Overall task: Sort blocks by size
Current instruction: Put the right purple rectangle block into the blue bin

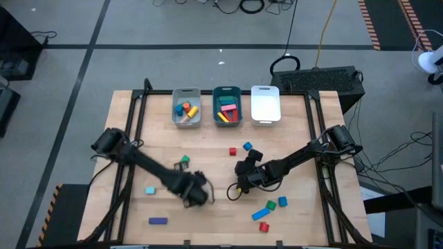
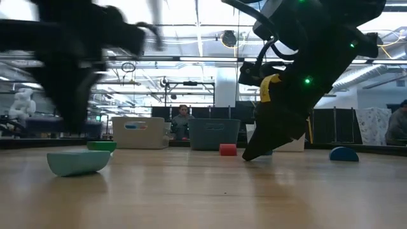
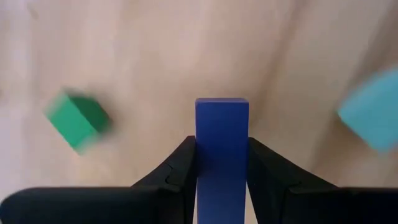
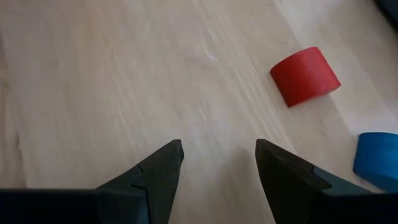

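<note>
My left gripper (image 1: pixel 196 194) is over the table's near middle and is shut on a dark blue bar (image 3: pixel 221 130), which the gripper hides in the high view. A green cube (image 3: pixel 78 121) and a cyan block (image 3: pixel 373 118) lie on the table beneath it. My right gripper (image 4: pixel 219 155) is open and empty, low over bare table to the right of centre (image 1: pixel 242 176). A red block (image 4: pixel 305 76) and a blue block (image 4: pixel 378 160) lie beyond its fingers. The grey tray (image 1: pixel 187 106) and the teal tray (image 1: pixel 227 104) hold several blocks; the white tray (image 1: pixel 265 104) shows none. My left gripper pinches the blue bar by its two long sides (image 3: pixel 221 163) between the two fingers. The fingers come from above, pointing down, and lie along the bar, which sticks out past the fingertips toward the table. Whether its lower end touches the table, I cannot tell.
Loose blocks lie on the table: another blue bar (image 1: pixel 158 221) at the near left, a red cube (image 1: pixel 232 150) and a blue one (image 1: pixel 247 146) at the middle, and several blue, green and red ones (image 1: pixel 270 207) at the near right. A person (image 2: pixel 182 117) sits beyond the table.
</note>
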